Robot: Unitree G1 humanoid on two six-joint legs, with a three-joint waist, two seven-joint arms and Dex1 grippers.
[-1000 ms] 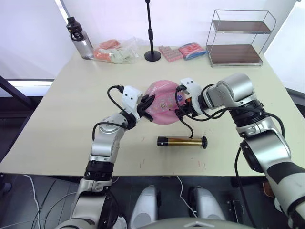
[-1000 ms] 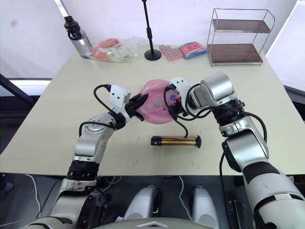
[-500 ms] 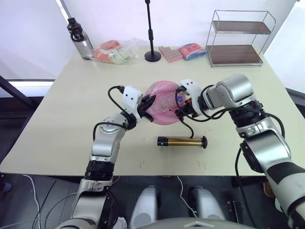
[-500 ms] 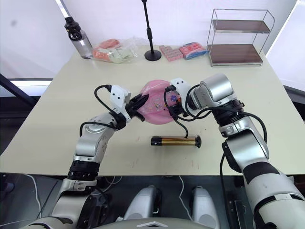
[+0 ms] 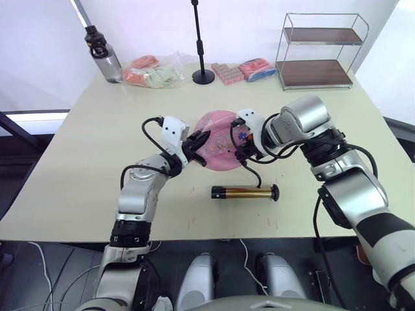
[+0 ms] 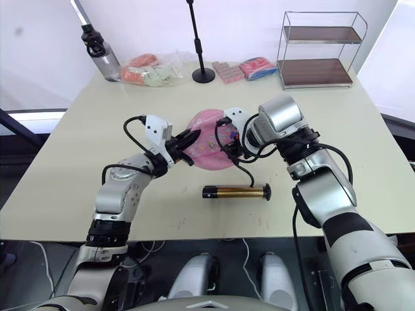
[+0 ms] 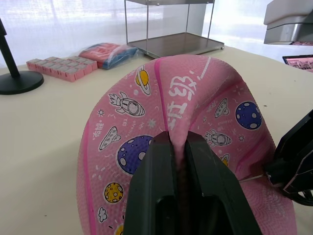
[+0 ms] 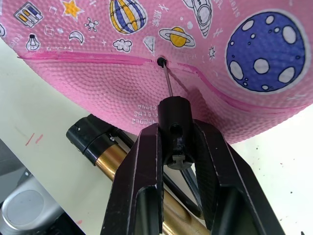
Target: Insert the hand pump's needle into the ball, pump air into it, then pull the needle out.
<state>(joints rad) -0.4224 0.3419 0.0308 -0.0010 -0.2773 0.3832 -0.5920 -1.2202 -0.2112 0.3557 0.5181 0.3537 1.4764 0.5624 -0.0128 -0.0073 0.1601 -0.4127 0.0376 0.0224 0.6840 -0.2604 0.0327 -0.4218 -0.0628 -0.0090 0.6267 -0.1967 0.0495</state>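
Observation:
The pink ball (image 5: 219, 133), flattened and printed with space cartoons, stands tilted on the table's middle. My left gripper (image 7: 178, 143) is shut on a fold at its left edge. My right gripper (image 8: 175, 134) is shut on the black fitting (image 8: 174, 117) of the needle (image 8: 167, 81). The thin pin's tip sits in the small valve hole (image 8: 161, 61) on a seam of the ball. The hand pump (image 5: 244, 192), gold with black ends, lies on the table just in front of the ball. Its black hose (image 5: 254, 172) curls up to the fitting.
Along the table's far edge stand a dark bottle (image 5: 101, 50), clear bags of packets (image 5: 152, 71), a black stand (image 5: 202, 76), pink and blue packets (image 5: 245, 70) and a wire shelf (image 5: 316, 50).
The whole picture has shifted a little, so the camera has moved. Both grippers, the ball and the pump keep their places relative to one another.

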